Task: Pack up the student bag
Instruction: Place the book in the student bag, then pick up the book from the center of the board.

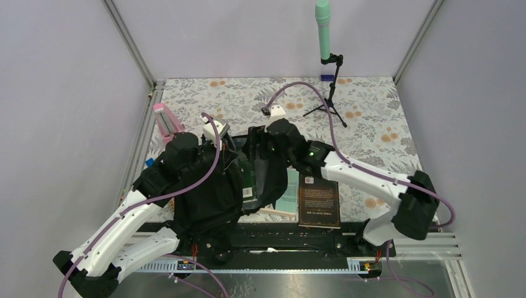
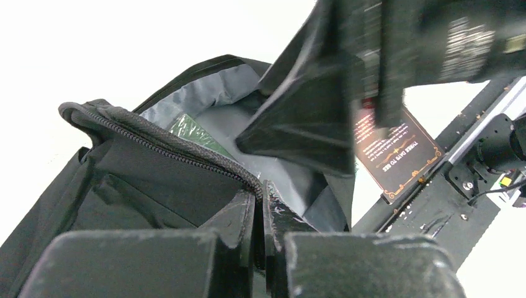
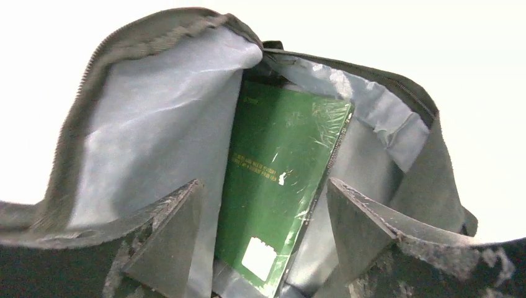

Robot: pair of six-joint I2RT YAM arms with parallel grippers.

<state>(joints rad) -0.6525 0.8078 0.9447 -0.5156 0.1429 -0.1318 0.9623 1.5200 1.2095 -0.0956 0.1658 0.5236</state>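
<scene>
Student bag lies near the front edge of the floral surface, left of centre. It is between the two arms, with its mouth gaping open toward the right arm.

Left end effector is clenched on the bag's zipped rim. The zip runs straight into the closed fingers, and that side of the opening is held up.

Right end effector is released. Its fingers are spread wide, poking into the bag mouth and holding nothing.

A green book in shiny wrap stands tilted inside the bag against the grey lining, with a white label near its lower corner. It sits between the two spread fingers, and no contact with either one is visible. From above, the same green book shows in the opening.

A dark book with gold lettering lies flat on the surface just right of the bag. A pale teal book lies between that book and the bag, and the bag flap partly covers it. The left wrist view also catches the dark book past the flap.

At the far edge of the surface is a black tripod stand holding a mint-green cylinder upright. A pink object sits behind the bag near the left rail; what it is can't be told.
</scene>
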